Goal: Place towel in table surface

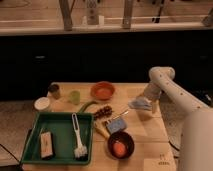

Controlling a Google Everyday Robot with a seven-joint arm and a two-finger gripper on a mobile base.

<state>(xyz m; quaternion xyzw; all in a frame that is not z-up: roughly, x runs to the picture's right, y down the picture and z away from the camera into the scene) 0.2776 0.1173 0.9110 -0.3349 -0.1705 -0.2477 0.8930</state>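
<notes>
**A:** Why's the gripper [148, 104] so low at the right edge of the table [150, 145]?

**B:** The towel [139, 103] is right under it and looks down on the wood, so the gripper's probably there for the towel. Can't tell whether it's gripping or released.

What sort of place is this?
Probably a kitchen workspace: a wooden table holds an orange bowl, a green cup and a green tray with a brush. The gripper is by the towel at picture right.
</notes>
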